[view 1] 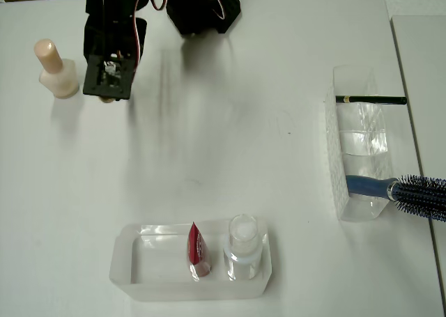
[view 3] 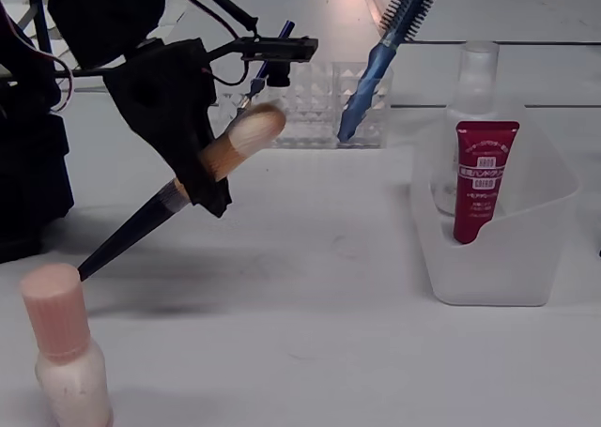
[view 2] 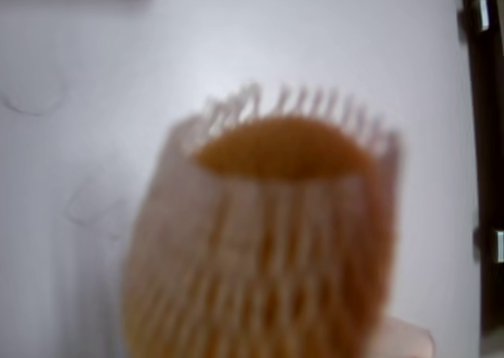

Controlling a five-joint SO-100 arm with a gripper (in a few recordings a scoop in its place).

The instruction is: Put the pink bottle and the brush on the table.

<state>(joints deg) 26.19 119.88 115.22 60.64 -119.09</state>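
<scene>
Holding the brush aloft, the gripper is clamped on it at the ferrule, bristle tip raised, black handle slanting down toward the table. In the wrist view the blurred bristles sit right under the lens. Nearest in the fixed view, the pink bottle stands upright on the table, already placed; 1 of 2 items done, by my reading.

To finish well: lower until the handle tip touches, lay the brush flat, then release. Keep it clear of the bottle, which stands just beside the gripper in the overhead view.

Open tabletop spreads toward the centre. Farther off sit the tub with the red tube and clear bottle, and the long tray holding the blue hairbrush, well apart.
</scene>
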